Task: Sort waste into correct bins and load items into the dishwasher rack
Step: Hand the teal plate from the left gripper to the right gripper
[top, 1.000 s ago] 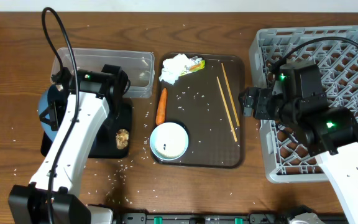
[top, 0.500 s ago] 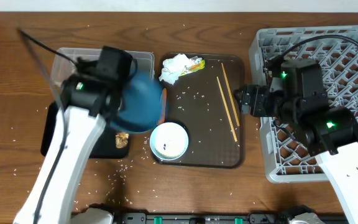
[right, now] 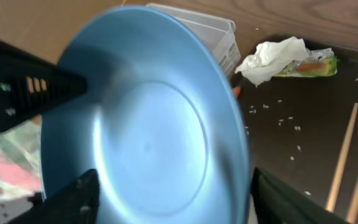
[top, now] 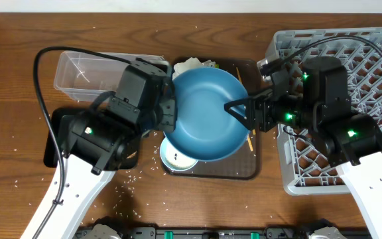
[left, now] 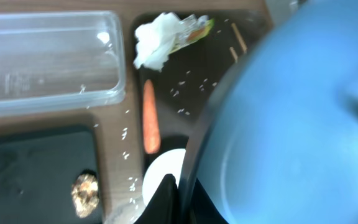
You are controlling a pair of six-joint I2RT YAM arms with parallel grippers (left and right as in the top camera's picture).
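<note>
Left end effector (top: 169,114) tight on rim of dark-blue bowl (top: 204,109); right end effector (top: 239,114) open opposite

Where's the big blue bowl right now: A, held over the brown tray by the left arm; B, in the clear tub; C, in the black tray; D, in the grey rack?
A: the left tool grips the dark-blue bowl by its rim above the brown tray, with the right tool open beside it.
</note>
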